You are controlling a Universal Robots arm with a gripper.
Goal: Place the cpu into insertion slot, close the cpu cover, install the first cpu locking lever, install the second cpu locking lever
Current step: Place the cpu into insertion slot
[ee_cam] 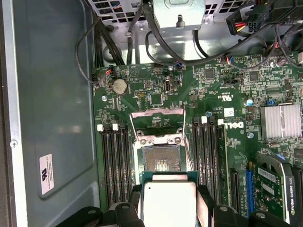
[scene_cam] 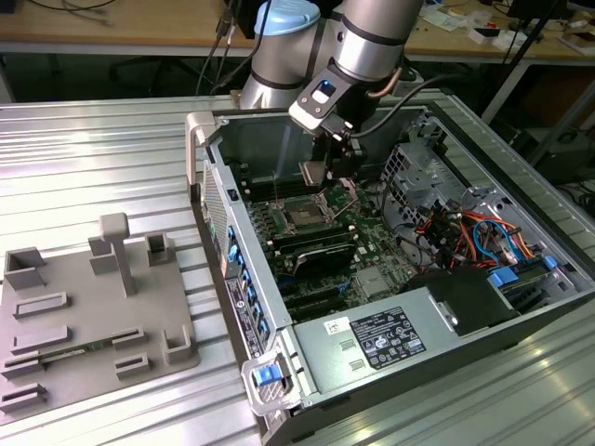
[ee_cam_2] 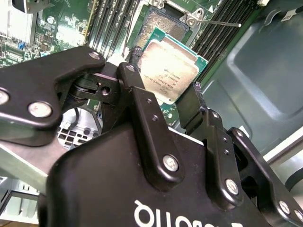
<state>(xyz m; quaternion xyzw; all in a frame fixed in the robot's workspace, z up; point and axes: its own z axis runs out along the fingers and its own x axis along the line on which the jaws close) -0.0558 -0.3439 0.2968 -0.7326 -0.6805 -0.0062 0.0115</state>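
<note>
The pincer (ee_cam_2: 163, 82) is clamped on the cpu (ee_cam_2: 170, 66), one black finger on each of two opposite edges. This leaves the silvery top facing up and the contact side bare, and it seems to be held this way so the chip can go down flat without the fingers fouling the socket rim. In the first wrist view the cpu (ee_cam: 169, 203) hangs level above the board (ee_cam: 222, 101), apart from it and just to one side of the slot (ee_cam: 161, 161) rather than over its centre, so it is not yet seated. The slot lies open, its dark contact field showing inside the silver rim. The cover (ee_cam: 156, 113) is swung up on its hinge at the slot's far edge, which keeps the way in clear. In the second wrist view a thin metal rod (ee_cam_2: 222, 22) beside the socket, probably a locking lever, sticks out unlatched, as an open cover would need. Memory slots (ee_cam: 113, 161) flank the socket on both sides, leaving little room for the fingers, which may be why the grip is narrow and edge-on. Further off on the board sits a ribbed heatsink (ee_cam: 280, 120). In the exterior view the case (scene_cam: 270, 307) lies on its side on the counter (scene_cam: 93, 158), its open face up so the arm can reach straight down.
</note>
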